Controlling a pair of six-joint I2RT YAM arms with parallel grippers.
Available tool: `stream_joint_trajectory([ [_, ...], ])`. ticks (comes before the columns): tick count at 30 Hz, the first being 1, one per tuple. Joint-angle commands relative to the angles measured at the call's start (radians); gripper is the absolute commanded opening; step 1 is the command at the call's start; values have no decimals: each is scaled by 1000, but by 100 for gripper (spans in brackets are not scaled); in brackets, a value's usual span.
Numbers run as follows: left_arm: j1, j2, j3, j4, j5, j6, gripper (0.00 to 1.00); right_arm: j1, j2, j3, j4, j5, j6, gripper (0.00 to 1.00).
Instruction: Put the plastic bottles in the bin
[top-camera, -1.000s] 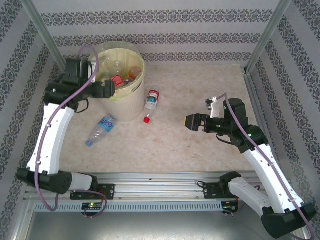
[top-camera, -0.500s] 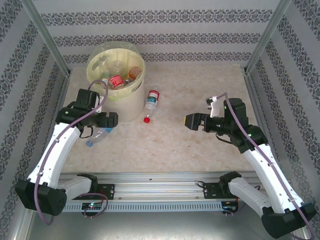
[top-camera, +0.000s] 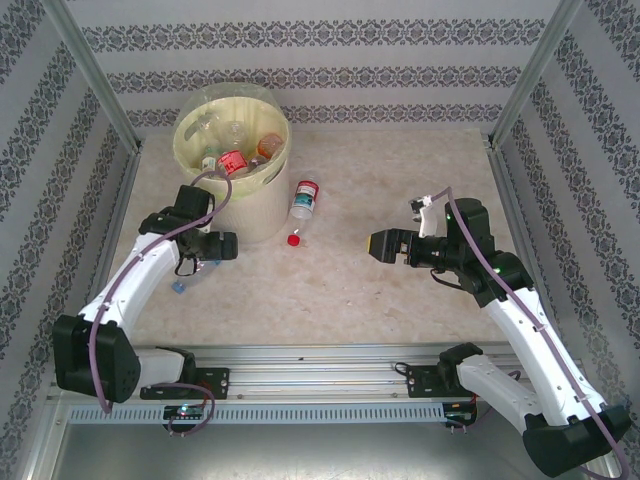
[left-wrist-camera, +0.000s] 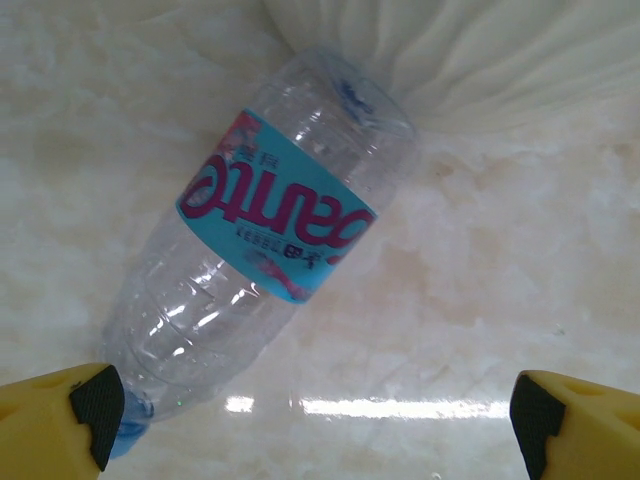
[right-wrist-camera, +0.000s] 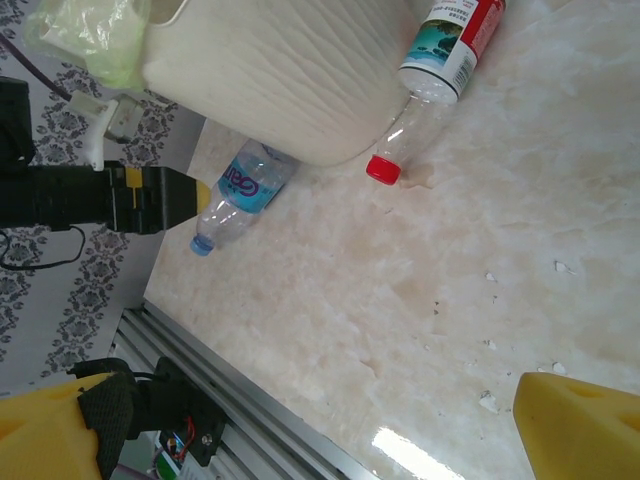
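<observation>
left pincer (top-camera: 224, 246) spread above blue-label bottle (left-wrist-camera: 280, 215) beside bin (top-camera: 256, 208) | right pincer (top-camera: 384, 244) spread above table (top-camera: 350, 300)

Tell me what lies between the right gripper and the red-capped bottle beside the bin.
Nothing but bare table: the top view shows an open stretch of marble from the right gripper to the red-capped bottle.

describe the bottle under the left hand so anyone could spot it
Start at the cream-white bin at the far left of the table. Beside its near-left base, beneath the left hand, lies a clear bottle. Its blue label and blue cap set it apart from the red-labelled, red-capped bottle nearby.
</observation>
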Motion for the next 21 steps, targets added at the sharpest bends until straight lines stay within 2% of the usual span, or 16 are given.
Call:
stream_joint_trajectory([
  [1, 25, 18, -33, 50, -49, -22, 100, 8, -3, -4, 26, -14, -2, 98],
  [21, 118, 158, -93, 164, 11, -60, 99, 1, 5, -14, 22, -12, -6, 98],
])
